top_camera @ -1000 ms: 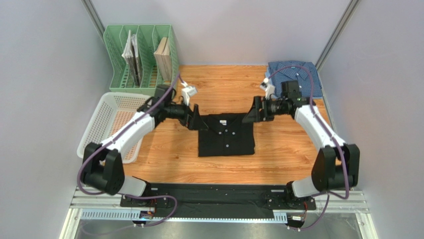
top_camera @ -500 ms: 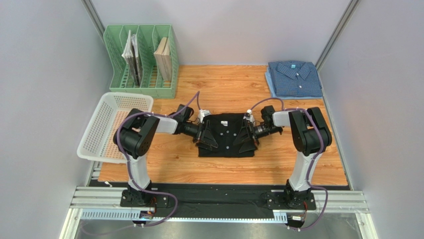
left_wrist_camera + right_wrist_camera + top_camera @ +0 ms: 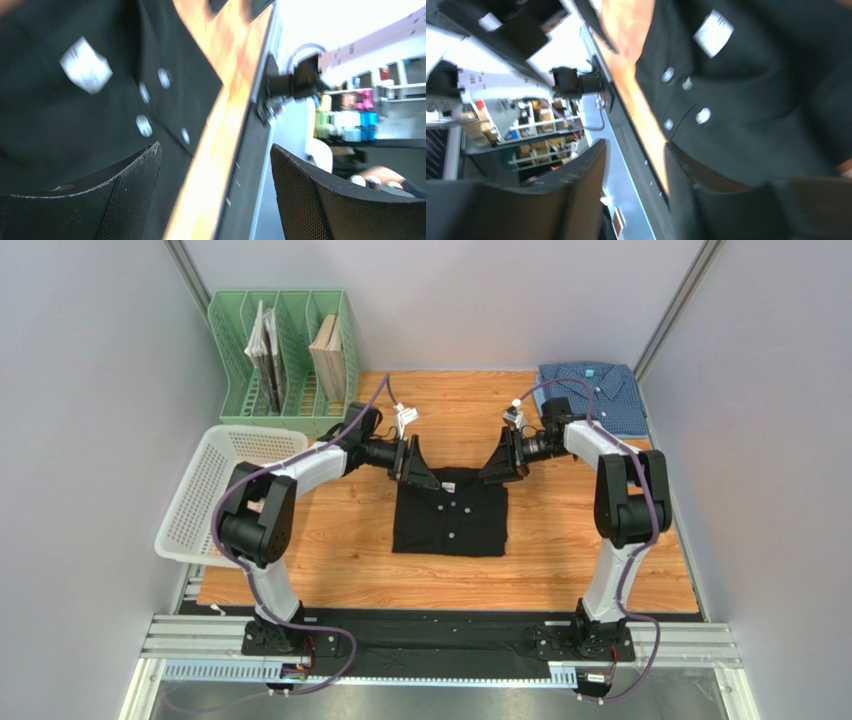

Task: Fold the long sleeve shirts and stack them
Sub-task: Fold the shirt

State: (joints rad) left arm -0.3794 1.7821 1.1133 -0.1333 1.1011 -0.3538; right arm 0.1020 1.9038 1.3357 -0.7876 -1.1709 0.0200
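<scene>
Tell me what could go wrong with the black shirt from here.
1. The left fingers and right fingers sit at the far corners of the black shirt; an uneven pinch could drag its fold open.
2. The blue shirt lies in the far right corner, close by the right arm; the arm might scuff it.

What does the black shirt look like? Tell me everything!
The black shirt is soft, dark cloth, folded into a neat rectangle, collar at the far side. Small white buttons run down its middle; a white label shows by the collar. It lies flat on the wooden table, with the left hand and right hand at its top corners.
</scene>
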